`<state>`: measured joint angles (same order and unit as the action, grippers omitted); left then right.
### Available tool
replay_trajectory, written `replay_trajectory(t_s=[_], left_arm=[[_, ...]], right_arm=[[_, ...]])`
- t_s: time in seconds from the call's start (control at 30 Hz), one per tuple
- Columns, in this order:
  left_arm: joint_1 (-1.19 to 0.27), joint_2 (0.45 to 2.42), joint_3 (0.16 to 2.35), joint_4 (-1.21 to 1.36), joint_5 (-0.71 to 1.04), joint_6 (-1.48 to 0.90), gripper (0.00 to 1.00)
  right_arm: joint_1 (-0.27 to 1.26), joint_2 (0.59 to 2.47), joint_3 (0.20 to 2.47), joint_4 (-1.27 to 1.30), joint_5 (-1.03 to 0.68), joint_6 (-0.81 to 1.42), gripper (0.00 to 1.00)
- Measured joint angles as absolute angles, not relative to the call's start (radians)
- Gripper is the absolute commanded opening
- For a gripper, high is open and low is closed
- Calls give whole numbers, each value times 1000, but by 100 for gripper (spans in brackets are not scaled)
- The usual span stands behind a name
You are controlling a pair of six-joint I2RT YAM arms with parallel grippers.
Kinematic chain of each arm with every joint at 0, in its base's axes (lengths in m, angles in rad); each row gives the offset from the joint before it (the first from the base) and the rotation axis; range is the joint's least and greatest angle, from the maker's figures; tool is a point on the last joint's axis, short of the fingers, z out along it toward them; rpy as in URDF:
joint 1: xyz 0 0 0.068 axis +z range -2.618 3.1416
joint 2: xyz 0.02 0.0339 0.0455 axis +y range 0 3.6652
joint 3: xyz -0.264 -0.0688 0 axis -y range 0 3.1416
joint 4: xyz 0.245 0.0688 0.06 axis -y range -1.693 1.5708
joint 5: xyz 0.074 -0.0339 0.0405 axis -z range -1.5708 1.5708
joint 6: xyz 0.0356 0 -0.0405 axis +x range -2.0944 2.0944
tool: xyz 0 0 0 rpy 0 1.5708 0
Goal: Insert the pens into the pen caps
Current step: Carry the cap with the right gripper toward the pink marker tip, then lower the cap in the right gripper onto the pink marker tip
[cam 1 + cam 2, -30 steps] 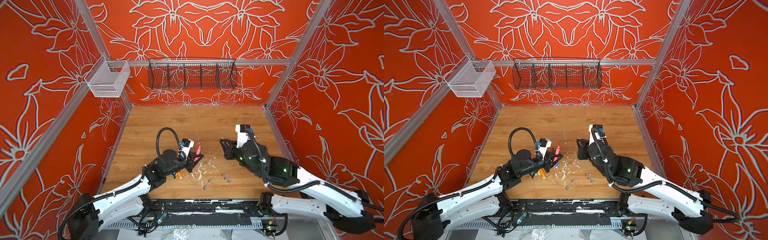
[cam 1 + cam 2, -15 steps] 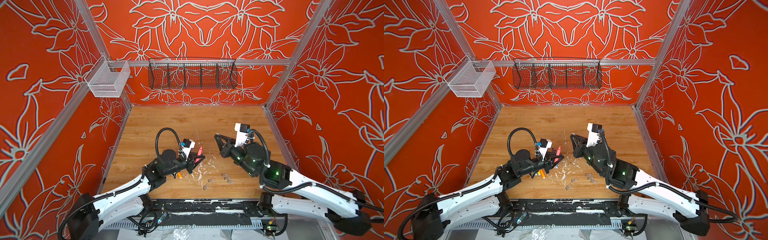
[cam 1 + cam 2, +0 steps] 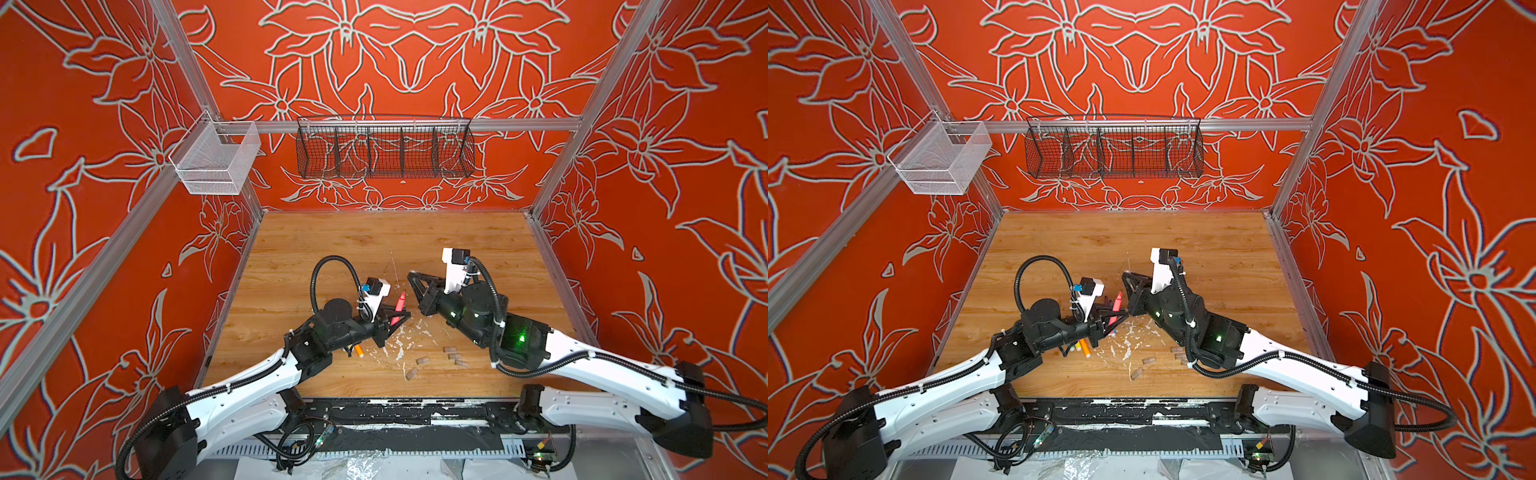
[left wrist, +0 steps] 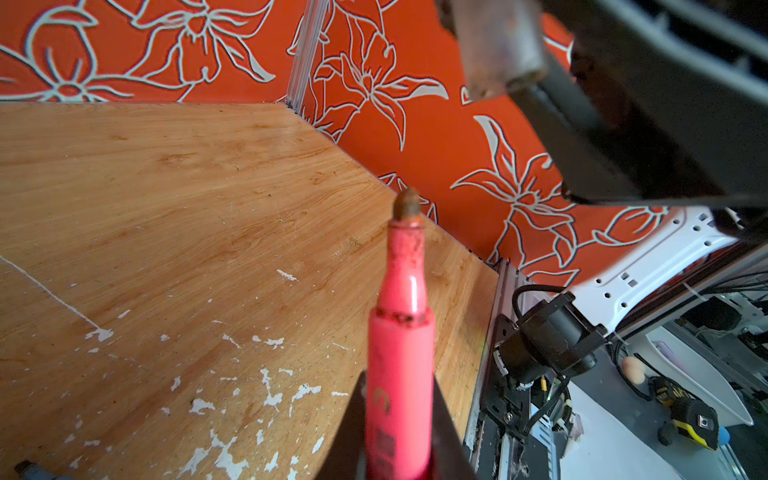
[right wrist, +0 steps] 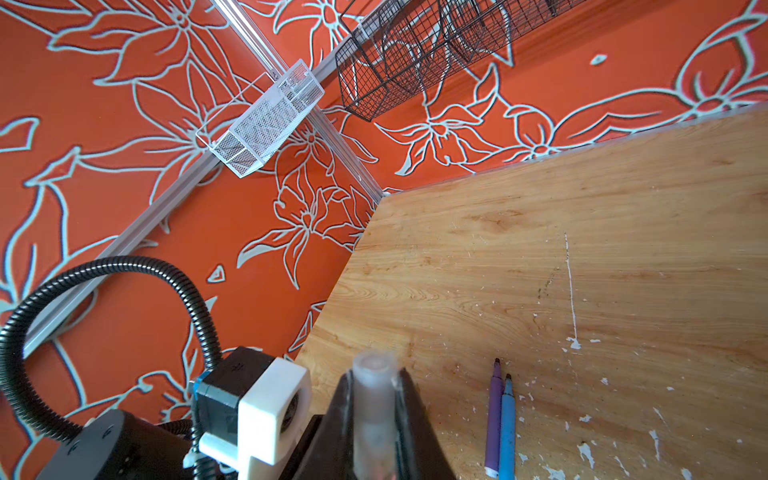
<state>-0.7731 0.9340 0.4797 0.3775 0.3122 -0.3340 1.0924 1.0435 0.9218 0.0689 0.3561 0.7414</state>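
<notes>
Pink plastic sits in my left hand (image 4: 399, 382), whose jaws are clamped on the barrel of the pink pen (image 4: 401, 332). Its bare felt tip points up and away over the desk (image 4: 166, 187). My right hand (image 5: 374, 374) is clamped too, on a cloudy pen cap (image 5: 374, 395) that I hold near the tip but not yet on it. In the left wrist view that pen cap (image 4: 498, 45) hangs off to one side of the pen's line. That is my worry. If I push with the two out of line, the tip will likely meet the rim, and the pen may skew in my grip or the smooth cap may squirt free.

Farther down, loose caps (image 3: 453, 356) and an orange pen (image 3: 357, 350) lie on the desk. A purple pen (image 5: 493, 415) and a blue pen (image 5: 507, 428) lie side by side.

A second ago my right hand was well off to the right. It has since swung in close to the pen, while my left hand has hardly moved.
</notes>
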Motion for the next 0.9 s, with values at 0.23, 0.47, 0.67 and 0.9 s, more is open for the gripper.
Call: replay_trajectory(t_s=[0.23, 0.47, 0.67, 0.9], left_arm=[[-773, 934, 480, 378, 311, -334, 0], [-773, 933, 479, 378, 310, -334, 0], [-773, 933, 479, 378, 309, -334, 0], [-773, 933, 475, 377, 306, -335, 0]], right_arm=[[1092, 1047, 894, 91, 329, 748, 0], [1092, 1062, 888, 101, 327, 752, 0], [1092, 1075, 886, 105, 328, 751, 0], [1092, 1090, 886, 118, 328, 751, 0]])
